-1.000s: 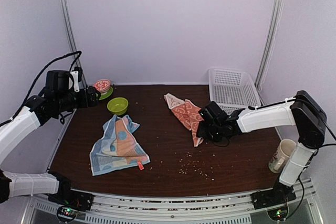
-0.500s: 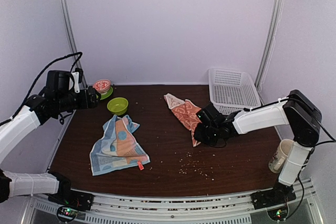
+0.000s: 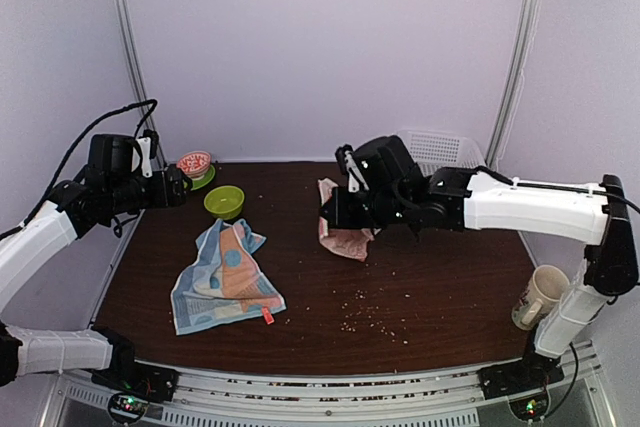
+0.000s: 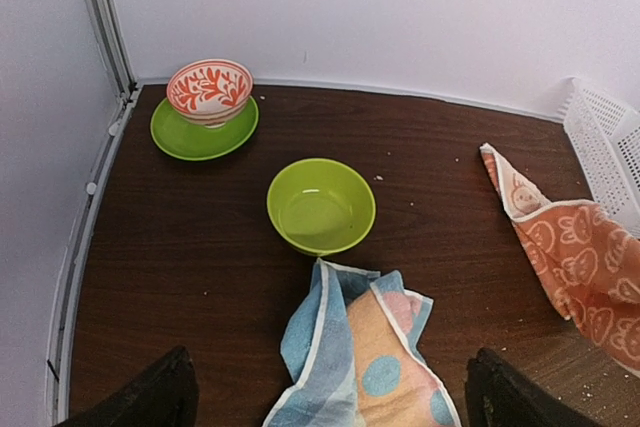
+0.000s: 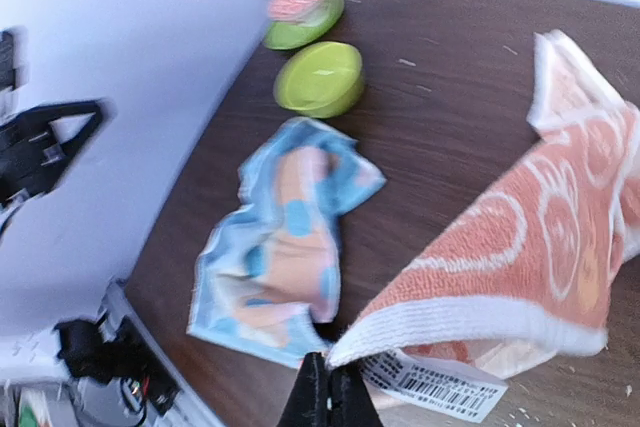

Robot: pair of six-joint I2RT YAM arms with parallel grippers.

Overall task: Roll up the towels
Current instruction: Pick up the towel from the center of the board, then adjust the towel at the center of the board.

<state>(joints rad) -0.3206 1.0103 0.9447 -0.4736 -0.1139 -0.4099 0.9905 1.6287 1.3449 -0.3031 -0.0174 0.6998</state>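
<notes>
The orange towel (image 3: 345, 235) lies bunched near the middle of the bench (image 3: 450, 287). One hemmed edge is lifted and folded over, clenched in the right claw (image 5: 327, 389), and a barcode label hangs under that edge. The light-blue towel (image 3: 225, 282) lies crumpled at about 8 o'clock from it, well apart. At the blue towel's 12 o'clock sits a green bowl (image 3: 224, 201). A patterned bowl (image 3: 194, 162) stands on a green plate (image 4: 175, 132) at 10 o'clock of that. The left claw (image 3: 178, 185) hovers released over the bench's left edge, grasping nothing. A white basket (image 3: 435, 145) stands at the orange towel's 2 o'clock.
</notes>
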